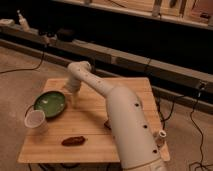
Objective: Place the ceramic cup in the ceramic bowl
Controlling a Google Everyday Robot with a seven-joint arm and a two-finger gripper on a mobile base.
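Light wooden rectangular worktop (85, 122) carries the items. The shallow glossy green round ceramic bowl (50, 103) sits at 9 o'clock from the worktop centre, near the left edge, upright. The small pale white round ceramic cup (35, 120) stands upright on the worktop at 7 o'clock of the bowl, outside it and hard against its rim; cannot tell whether they touch. The white tubular robot arm (127, 120) comes in from 5 o'clock, runs up across the worktop, bends at a rounded joint near the far edge and turns down. The end effector (71, 91) hangs at 2 o'clock of the bowl, just beside its rim and well apart from the cup. It points down at the wood, not over the bowl. Open or closed: cannot tell, and it shows nothing held. A small dark brown oblong object (73, 141) lies flat at 5 o'clock of the bowl, near the front edge, apart from cup and bowl. A small white stubby object (161, 135) sits at the right edge, at 4 o'clock from centre, close to the arm's base. Behind the worktop a long dark shelf unit (125, 60) runs across, with black cables (22, 69) on the floor at 10 o'clock.
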